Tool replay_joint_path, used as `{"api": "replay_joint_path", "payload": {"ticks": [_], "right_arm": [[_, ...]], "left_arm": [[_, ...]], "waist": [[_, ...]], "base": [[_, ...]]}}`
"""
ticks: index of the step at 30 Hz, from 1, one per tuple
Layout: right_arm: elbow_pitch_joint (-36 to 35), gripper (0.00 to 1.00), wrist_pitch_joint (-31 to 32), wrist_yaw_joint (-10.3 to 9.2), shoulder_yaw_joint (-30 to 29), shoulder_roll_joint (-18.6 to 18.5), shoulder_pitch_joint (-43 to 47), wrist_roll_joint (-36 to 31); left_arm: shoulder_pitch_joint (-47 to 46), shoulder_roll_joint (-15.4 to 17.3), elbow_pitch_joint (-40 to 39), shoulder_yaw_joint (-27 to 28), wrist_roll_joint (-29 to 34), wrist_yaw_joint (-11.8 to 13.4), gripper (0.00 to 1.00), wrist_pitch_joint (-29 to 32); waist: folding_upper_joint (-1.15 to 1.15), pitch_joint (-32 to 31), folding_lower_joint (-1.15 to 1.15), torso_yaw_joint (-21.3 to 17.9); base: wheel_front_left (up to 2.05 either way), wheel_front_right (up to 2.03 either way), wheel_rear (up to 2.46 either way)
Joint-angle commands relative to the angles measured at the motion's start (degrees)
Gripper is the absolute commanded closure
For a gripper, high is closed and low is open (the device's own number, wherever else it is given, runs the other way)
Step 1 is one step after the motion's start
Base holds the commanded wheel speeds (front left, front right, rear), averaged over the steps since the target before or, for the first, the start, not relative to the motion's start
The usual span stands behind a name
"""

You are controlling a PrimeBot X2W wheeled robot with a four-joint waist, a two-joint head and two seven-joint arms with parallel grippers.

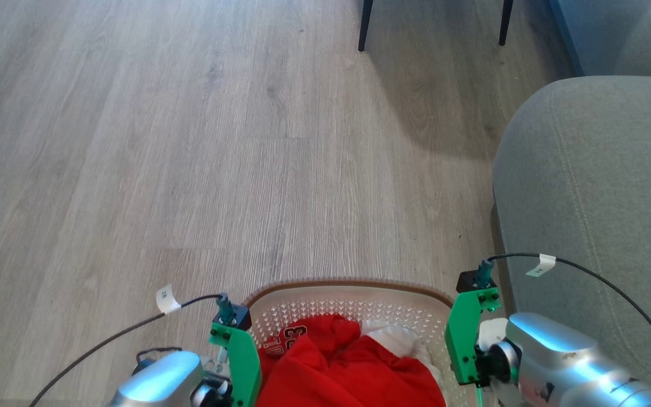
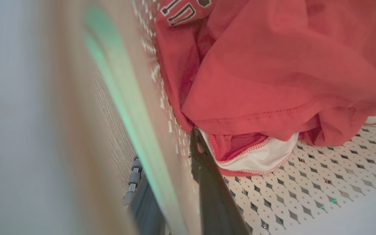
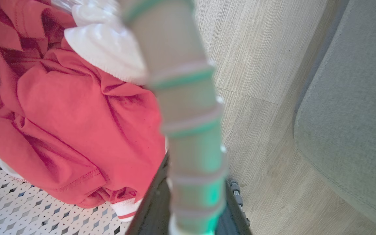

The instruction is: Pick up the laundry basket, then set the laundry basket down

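Observation:
The laundry basket (image 1: 348,284), white and perforated with a brown woven-look rim, sits at the bottom centre of the head view between my two wrists. Red clothing (image 1: 348,367) with white lettering and a white piece fills it. My left gripper (image 2: 165,150) is shut on the basket's left wall, one dark finger (image 2: 207,182) inside and the other outside. My right gripper (image 3: 197,173) is shut on the right rim (image 3: 188,98) the same way, a finger on each side. The frames do not tell me whether the basket (image 2: 305,189) rests on the floor or hangs above it.
A grey sofa arm (image 1: 591,198) stands close on the right of the basket. Two dark furniture legs (image 1: 365,25) stand at the far edge. Wood-look floor (image 1: 190,141) stretches ahead and to the left.

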Motion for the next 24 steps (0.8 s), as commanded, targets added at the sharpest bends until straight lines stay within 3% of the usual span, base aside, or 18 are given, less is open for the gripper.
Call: {"api": "replay_joint_path", "payload": {"ticks": [1, 24], "right_arm": [[-1.7, 1.0, -0.4, 1.0, 0.7, 1.0, -1.9, -1.3], [-1.9, 1.0, -0.6, 1.0, 0.7, 0.5, -2.8, -0.9]], "left_arm": [[-1.4, 0.4, -2.5, -1.0, 1.3, -2.1, 1.0, 0.9], [-1.7, -0.4, -1.8, -1.0, 0.9, -2.1, 1.0, 0.7]], "waist": [[0.0, 0.0, 0.01, 0.0], [0.0, 0.0, 0.01, 0.6]], "base": [[0.0, 0.0, 0.0], [0.0, 0.0, 0.0]]}}
